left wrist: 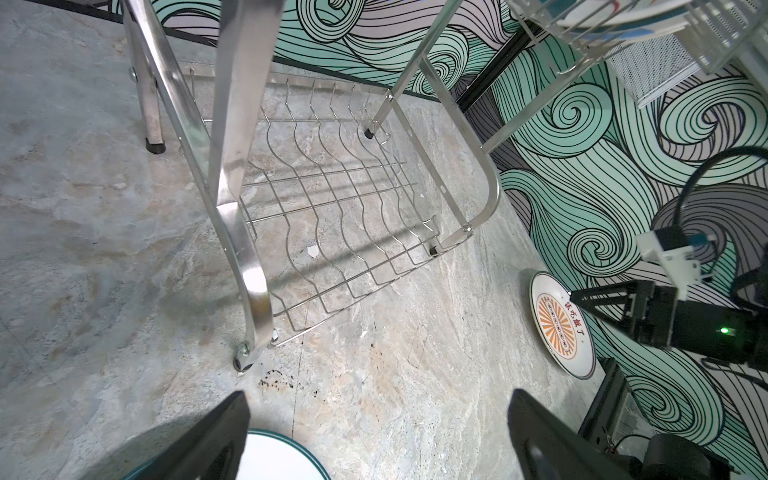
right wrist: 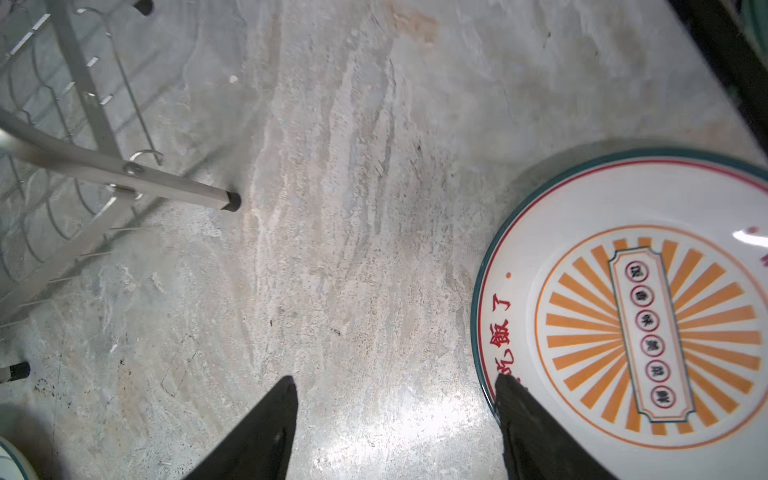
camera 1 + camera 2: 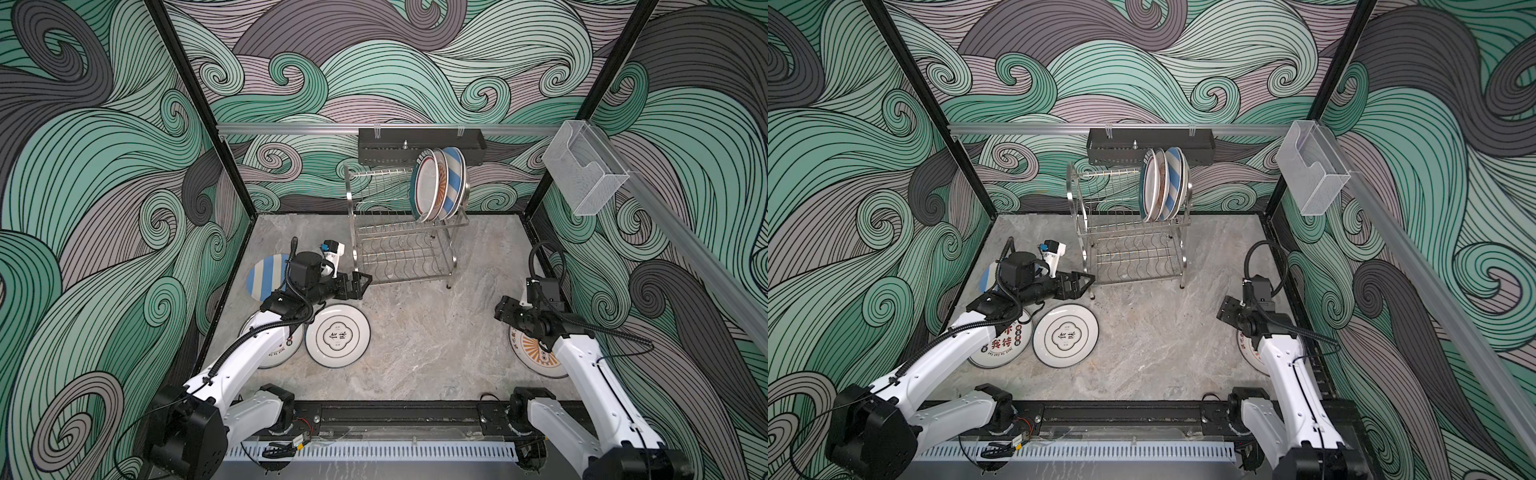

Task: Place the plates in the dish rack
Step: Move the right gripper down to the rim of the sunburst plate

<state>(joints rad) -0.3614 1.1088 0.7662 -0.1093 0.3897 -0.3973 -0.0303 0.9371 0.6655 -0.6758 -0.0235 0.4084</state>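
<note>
The steel dish rack (image 3: 399, 245) (image 3: 1129, 249) stands at the back of the table, with at least four plates (image 3: 440, 183) upright at the right end of its upper tier. Flat on the table lie a blue-and-white striped plate (image 3: 264, 274), a white plate with characters (image 3: 337, 336), a plate (image 3: 270, 349) partly hidden under the left arm, and an orange sunburst plate (image 2: 644, 324) (image 3: 536, 353). My left gripper (image 3: 361, 282) (image 1: 378, 395) hangs open and empty by the rack's front left leg. My right gripper (image 3: 500, 311) (image 2: 395, 378) is open, one fingertip over the sunburst plate's rim.
A black perforated tray (image 3: 419, 145) hangs on the back rail above the rack. A white mesh box (image 3: 582, 170) is fixed on the right rail. Patterned walls close in three sides, and the arms' black base rail (image 3: 395, 415) runs along the front.
</note>
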